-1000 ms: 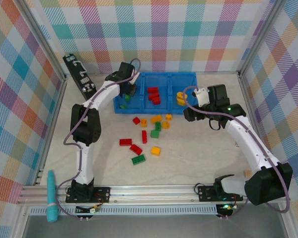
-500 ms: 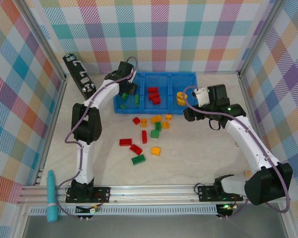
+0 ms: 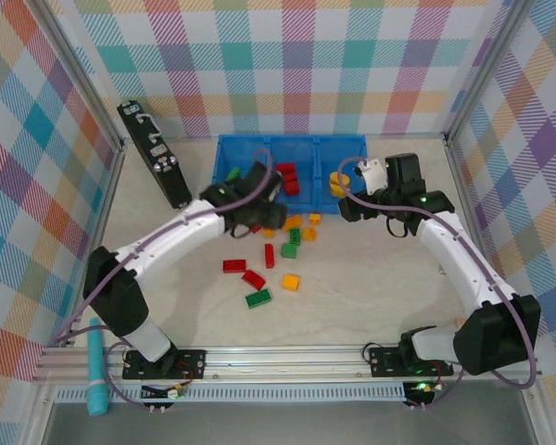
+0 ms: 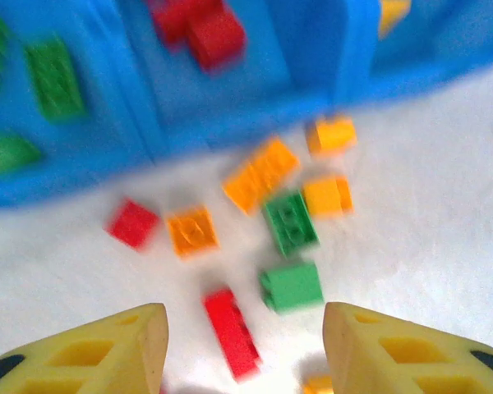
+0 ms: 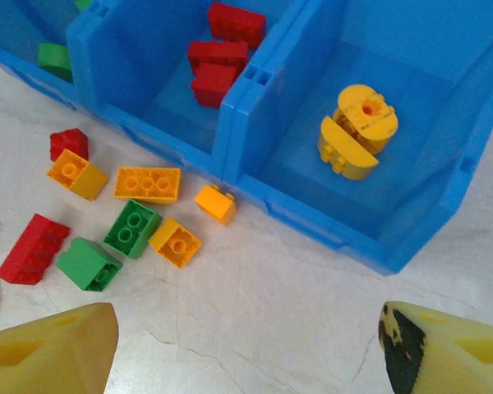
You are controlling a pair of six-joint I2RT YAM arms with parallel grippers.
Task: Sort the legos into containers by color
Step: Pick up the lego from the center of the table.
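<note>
Left wrist view: left claw [image 4: 245, 349] released, empty, over loose legos [image 4: 289, 222] on the bench [image 4: 427, 213] just beside the containers [image 4: 230, 131]. Right claw [image 5: 246, 349] likewise released, empty. Judged step: picking the next brick; descent and closure required.

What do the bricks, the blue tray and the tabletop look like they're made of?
Bricks: hard moulded plastic, by the look; solid colours, crisp studs, slight sheen.
Blue tray: probably injection-moulded plastic; thin even walls, moulded notches at the divider tops, semi-gloss.
Tabletop: pale and matte with fine grey veins; marble-look, but whether stone or printed laminate I cannot tell.
</note>
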